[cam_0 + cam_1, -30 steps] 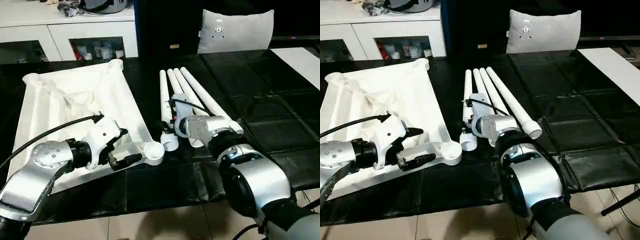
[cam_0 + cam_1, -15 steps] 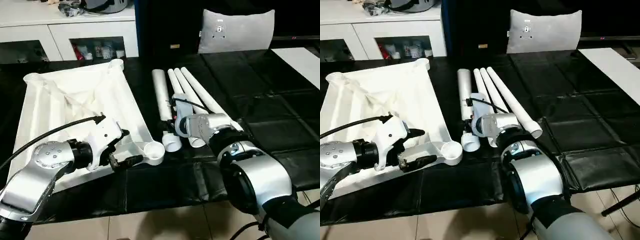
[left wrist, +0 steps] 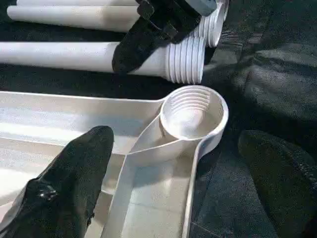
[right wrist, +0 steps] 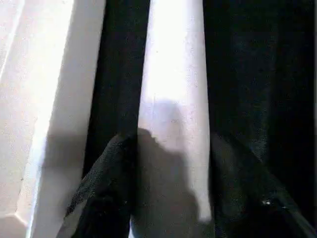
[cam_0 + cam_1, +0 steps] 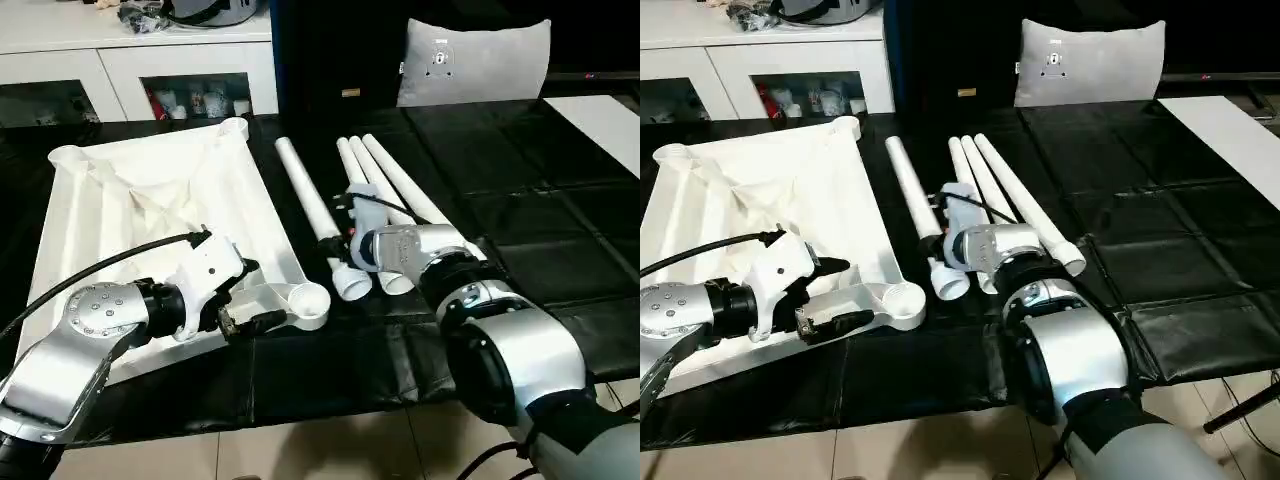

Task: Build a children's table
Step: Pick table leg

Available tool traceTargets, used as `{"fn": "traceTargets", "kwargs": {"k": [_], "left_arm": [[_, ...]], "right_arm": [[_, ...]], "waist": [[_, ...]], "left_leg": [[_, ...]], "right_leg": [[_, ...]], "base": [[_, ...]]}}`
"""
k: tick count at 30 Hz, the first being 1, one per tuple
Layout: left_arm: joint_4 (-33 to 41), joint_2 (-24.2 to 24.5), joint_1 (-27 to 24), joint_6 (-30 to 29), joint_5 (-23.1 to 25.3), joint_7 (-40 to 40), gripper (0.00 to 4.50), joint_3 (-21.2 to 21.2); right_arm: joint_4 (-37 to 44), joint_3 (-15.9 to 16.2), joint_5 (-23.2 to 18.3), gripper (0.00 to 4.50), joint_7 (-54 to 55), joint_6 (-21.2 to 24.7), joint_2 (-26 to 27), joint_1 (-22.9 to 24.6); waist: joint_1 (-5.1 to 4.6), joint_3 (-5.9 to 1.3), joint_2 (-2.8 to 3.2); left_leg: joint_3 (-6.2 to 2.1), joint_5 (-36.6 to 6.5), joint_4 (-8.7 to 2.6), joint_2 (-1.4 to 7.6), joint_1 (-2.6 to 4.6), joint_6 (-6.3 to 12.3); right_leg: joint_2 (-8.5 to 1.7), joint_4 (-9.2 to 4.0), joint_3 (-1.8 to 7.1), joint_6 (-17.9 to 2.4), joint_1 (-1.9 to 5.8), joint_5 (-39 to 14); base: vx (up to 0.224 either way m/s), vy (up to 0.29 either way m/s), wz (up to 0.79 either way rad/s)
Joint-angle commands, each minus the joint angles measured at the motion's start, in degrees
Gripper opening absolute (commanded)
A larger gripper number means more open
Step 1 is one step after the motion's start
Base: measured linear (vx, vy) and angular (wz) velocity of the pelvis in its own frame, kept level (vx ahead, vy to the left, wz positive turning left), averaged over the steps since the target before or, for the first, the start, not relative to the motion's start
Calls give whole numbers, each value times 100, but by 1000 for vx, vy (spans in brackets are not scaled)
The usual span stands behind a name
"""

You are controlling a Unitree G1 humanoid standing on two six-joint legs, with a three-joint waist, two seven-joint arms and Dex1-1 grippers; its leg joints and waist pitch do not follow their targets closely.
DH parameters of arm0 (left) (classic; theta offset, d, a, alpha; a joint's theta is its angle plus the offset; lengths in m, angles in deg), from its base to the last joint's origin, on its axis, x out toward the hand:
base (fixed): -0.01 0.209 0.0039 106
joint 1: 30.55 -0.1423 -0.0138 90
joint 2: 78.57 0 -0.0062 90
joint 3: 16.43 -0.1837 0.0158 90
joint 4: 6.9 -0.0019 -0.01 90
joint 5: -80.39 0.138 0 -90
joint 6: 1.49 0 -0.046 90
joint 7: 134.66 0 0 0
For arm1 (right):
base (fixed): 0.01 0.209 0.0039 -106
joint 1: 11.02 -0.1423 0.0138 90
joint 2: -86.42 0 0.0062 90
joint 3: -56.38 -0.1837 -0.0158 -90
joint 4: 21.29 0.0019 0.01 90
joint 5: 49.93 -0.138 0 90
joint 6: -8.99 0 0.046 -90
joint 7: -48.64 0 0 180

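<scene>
Here the small white plastic table top [image 5: 150, 220] lies upside down on the black-covered work surface [image 5: 520, 200], ribbed underside up, its near round threaded corner socket [image 3: 192, 113] empty. To its right lie the long round tapered white legs: three [image 5: 385, 195] side by side, and a fourth leg [image 5: 315, 215] angled apart from them, its far end swung toward the table top and its threaded end [image 3: 185, 60] just beside that socket.

The right gripper [image 4: 168, 163] reaches forward and down from a bent silver forearm, and its two black fingers [image 4: 106, 183] stand either side of the fourth leg close to the threaded end. They look clamped on it, though contact on both sides is hard to confirm from the wrist view.

The left gripper [image 3: 173, 163] sits low over the near corner of the table top, forearm angled in from the left with a black cable looping along it. Its jaws are spread wide, one finger [image 3: 74, 183] over the ribbed underside, the other over the black covering, grasping nothing.
</scene>
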Motion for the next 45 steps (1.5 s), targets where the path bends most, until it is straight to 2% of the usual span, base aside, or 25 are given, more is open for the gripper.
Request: {"fn": "traceTargets", "kwargs": {"k": [1,4,6,7,9,11,12,13,14,17,19,20,21,24,26,27,30,32,33,34,35,40,41,45], "left_arm": [[84,31,6,-3,45,19,450,-31],[68,31,14,7,50,20,450,-31],[54,20,35,8,46,29,450,-19],[54,20,35,8,46,29,450,-19],[40,-17,49,6,24,72,450,27],[42,-22,46,4,19,78,450,34],[49,-32,38,7,15,89,450,40],[47,-59,32,10,-6,110,450,69],[42,-83,31,11,-22,127,450,88],[-35,-176,108,57,-26,195,450,116],[-94,-279,193,69,-50,275,450,152],[-114,-345,236,71,-70,322,450,168],[-132,-416,279,86,-82,379,450,184],[-236,-733,471,97,-170,635,450,299],[-340,-981,655,42,-283,811,450,418],[-367,-1039,701,26,-313,850,450,449],[-461,-1305,896,-181,-537,1015,450,631],[-538,-1644,1098,-398,-863,1223,450,876],[-584,-2005,1292,-656,-1288,1402,450,1147],[-586,-2245,1418,-826,-1623,1515,450,1325],[-581,-2345,1470,-896,-1780,1557,450,1398],[-646,-2942,1872,-1355,-2899,1854,450,1853],[-680,-3057,1949,-1396,-3082,1903,450,1928],[-761,-3380,2206,-1636,-3364,2148,450,2183]], "right_arm": [[22,-107,-82,186,32,-172,-47,-71],[58,-115,-90,186,-10,-218,-58,-78],[206,-142,-107,186,-82,-368,-78,-87],[206,-142,-107,185,-82,-368,-78,-87],[558,-360,-292,185,-46,-306,-171,-106],[610,-391,-314,185,-36,-296,-186,-105],[814,-419,-356,185,-67,-341,-203,-69],[1165,-464,-461,185,-187,-356,-202,11],[1484,-471,-522,185,-273,-363,-207,88],[2698,-632,-875,185,-430,-578,-107,493],[3328,-636,-962,184,-400,-408,-112,754],[3629,-622,-1020,184,-472,-361,-133,887],[3881,-616,-1069,184,-501,-260,-157,997],[4661,-528,-1198,184,-693,-25,-279,1406],[5202,-585,-1603,184,-1146,277,-389,1754],[5412,-621,-1767,184,-1263,383,-405,1887],[5991,-678,-2223,184,-1800,420,-539,2362],[6366,-804,-2645,184,-2222,607,-680,2693],[6595,-906,-2961,184,-2615,785,-847,2939],[6658,-948,-3107,184,-2858,873,-950,3044],[6673,-964,-3150,184,-2949,888,-988,3080],[6753,-1066,-3483,184,-3208,1084,-1130,3233],[6775,-1076,-3548,184,-3228,1111,-1135,3250],[6906,-1034,-3733,184,-3285,1172,-1200,3340]], "waist": [[2,-336,125],[4,-362,123],[14,-404,89],[19,-404,94],[23,-398,88],[23,-385,97],[24,-384,95],[28,-374,126],[24,-370,112],[41,-367,103],[46,-381,92],[46,-381,110],[62,-370,126],[89,-361,122],[99,-366,125],[132,-370,107],[168,-382,102],[173,-377,85],[185,-382,57],[214,-388,65],[235,-378,31],[226,-360,-8],[226,-359,-40],[259,-375,-30]], "left_leg": [[-8,-145,-427,339,-34,-3],[-8,68,-404,332,-44,58],[6,540,-345,299,-66,256],[6,548,-346,299,-68,300],[9,508,-343,315,-84,401],[5,495,-349,320,-83,433],[8,423,-350,323,-80,425],[4,376,-353,322,-77,413],[7,300,-361,332,-77,404],[7,353,-364,328,-74,434],[2,437,-361,320,-68,422],[0,416,-363,317,-57,386],[2,296,-372,319,-55,336],[-2,182,-389,309,-54,191],[-7,138,-388,299,-72,150],[-16,134,-385,311,-88,156],[-12,204,-369,311,-82,217],[-3,258,-360,294,-97,254],[4,274,-343,299,-103,318],[7,272,-327,301,-97,342],[-3,304,-332,299,-134,400],[17,256,-313,255,-148,460],[19,259,-319,258,-144,480],[-4,485,-306,269,-151,619]], "right_leg": [[-472,-307,268,-1748,326,415],[-472,-285,266,-1769,338,653],[-461,-233,267,-1841,342,1247],[-455,-227,264,-1860,336,1308],[-456,-234,258,-1863,334,1248],[-440,-234,246,-1853,316,1201],[-443,-239,246,-1838,319,1097],[-443,-244,246,-1829,316,1041],[-445,-258,251,-1798,323,984],[-440,-265,261,-1695,333,1080],[-428,-256,259,-1670,335,1121],[-420,-264,257,-1671,328,1088],[-416,-285,258,-1644,324,976],[-404,-309,266,-1578,345,842],[-410,-306,272,-1557,368,779],[-431,-310,284,-1515,389,795],[-430,-315,283,-1481,381,872],[-429,-323,287,-1494,393,854],[-429,-327,285,-1591,408,893],[-439,-322,287,-1642,406,910],[-451,-336,283,-1702,417,854],[-436,-411,269,-1573,393,106],[-431,-427,269,-1551,390,49],[-418,-424,250,-1409,375,23]], "base": [[0,0,0],[0,0,0],[0,0,0],[0,0,0],[0,0,0],[0,0,0],[0,0,0],[0,0,0],[0,0,0],[0,0,0],[0,0,0],[0,0,0],[0,0,0],[0,0,0],[0,0,0],[0,0,0],[0,0,0],[0,0,0],[0,0,0],[0,0,0],[0,0,0],[0,0,0],[0,0,0],[0,0,0]]}}
